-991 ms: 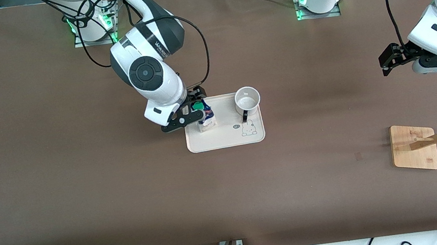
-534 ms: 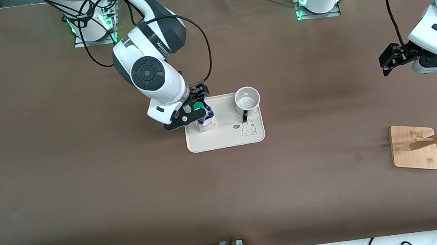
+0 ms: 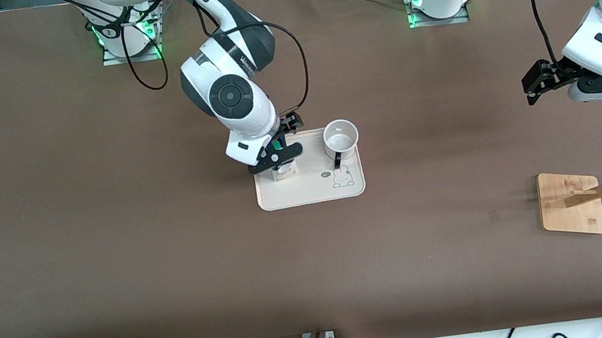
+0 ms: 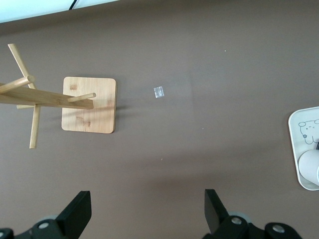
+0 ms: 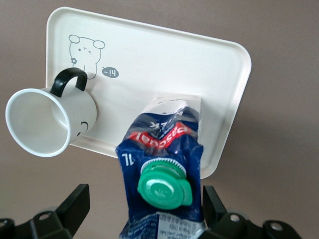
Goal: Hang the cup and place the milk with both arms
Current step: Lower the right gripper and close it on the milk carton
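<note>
The milk (image 3: 285, 171) stands on a cream tray (image 3: 310, 192), at the tray's corner toward the right arm's end. My right gripper (image 3: 277, 156) is open and straddles the carton's top, one finger on each side with gaps. In the right wrist view the milk (image 5: 164, 144) with its green cap sits between my right gripper (image 5: 143, 204) fingers. The cup (image 3: 340, 137) stands upright on the same tray, handle toward the front camera; it also shows in the right wrist view (image 5: 45, 119). My left gripper (image 3: 532, 84) is open, empty and waits over bare table (image 4: 145, 211).
A wooden cup rack (image 3: 571, 203) with slanted pegs stands toward the left arm's end, nearer the front camera; it also shows in the left wrist view (image 4: 88, 104). The tray (image 5: 164, 64) bears a bear drawing. Cables lie along the front edge.
My right arm has moved toward the left arm's end, bringing its open gripper over the tray and around the milk's top. The left arm has not moved.
</note>
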{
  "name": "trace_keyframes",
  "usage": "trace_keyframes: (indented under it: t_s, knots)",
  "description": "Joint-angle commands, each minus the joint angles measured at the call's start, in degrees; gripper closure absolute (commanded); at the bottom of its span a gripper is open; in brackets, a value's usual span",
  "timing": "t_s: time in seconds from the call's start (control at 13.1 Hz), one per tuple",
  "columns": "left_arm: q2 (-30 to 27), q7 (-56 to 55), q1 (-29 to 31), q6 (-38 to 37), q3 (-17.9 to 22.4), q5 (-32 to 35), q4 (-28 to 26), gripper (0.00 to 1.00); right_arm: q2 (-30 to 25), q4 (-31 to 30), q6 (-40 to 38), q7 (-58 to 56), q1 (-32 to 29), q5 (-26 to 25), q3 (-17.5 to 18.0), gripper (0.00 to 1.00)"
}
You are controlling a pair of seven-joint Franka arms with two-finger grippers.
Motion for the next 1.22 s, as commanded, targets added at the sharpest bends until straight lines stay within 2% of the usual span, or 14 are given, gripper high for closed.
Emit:
trace_keyframes:
  t_s: [0.0,0.53,0.61,0.69,0.84,1.14]
  knots:
    - [0.6,0.1,-0.1,-1.3,0.2,-0.8,1.6,0.0,0.7,0.2,0.4,-1.5,-0.2,0.3,-0.7,0.0]
    - [0.6,0.2,-0.1,-1.3,0.2,-0.8,1.6,0.0,1.0,0.2,1.1,-4.5,-1.8,0.8,-0.9,0.01]
    - [0.6,0.2,-0.1,-1.3,0.2,-0.8,1.6,0.0,0.9,0.2,1.1,-5.4,-1.9,0.9,-0.9,0.21]
    - [0.6,0.2,0.0,-1.3,0.2,-0.8,1.6,0.0,0.9,0.2,1.1,-6.1,-2.2,1.0,-0.9,0.32]
    - [0.6,0.2,0.0,-1.4,0.2,-0.8,1.6,0.0,1.0,0.2,1.2,-6.4,-2.3,1.0,-0.9,0.46]
    - [0.6,0.2,0.0,-1.5,0.2,-0.8,1.6,0.0,1.1,0.2,1.2,-6.4,-2.3,1.0,-0.9,0.5]
